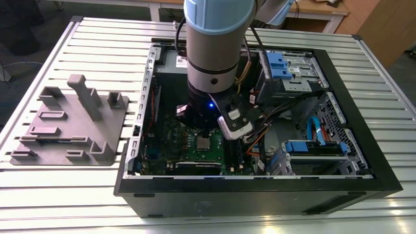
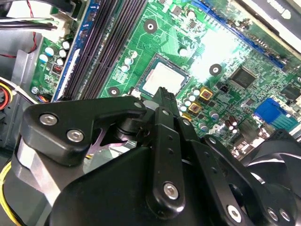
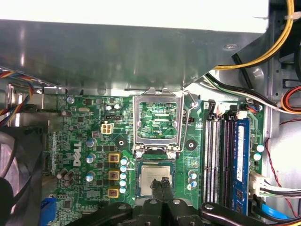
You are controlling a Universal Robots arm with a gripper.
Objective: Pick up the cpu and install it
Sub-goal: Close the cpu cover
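Reaching down into the open computer case (image 1: pixel 247 197), the arm (image 1: pixel 215 44) stands over the green board (image 3: pixel 84 141). The gripper (image 3: pixel 162 183) has its fingers pressed together with nothing between them, and its tip sits over the near edge of the cpu (image 3: pixel 153 174). The socket frame (image 3: pixel 137 120) is swung up and open, just beside the chip and not over it. The cpu lies flat and square in the socket (image 3: pixel 138 181) in both wrist views.

Judgement: pick-up and placing look done. The work is at the seating stage, and the install is unfinished while the frame is open. Any move from here calls for a straight vertical path, light force and no sideways drag on the chip.

Cannot tell whether the tip touches the lid or hovers just above it. The fingers cover the cpu's near rim in the first wrist view. Full seating is not discernible. The arm blocks much of the board in the exterior view.
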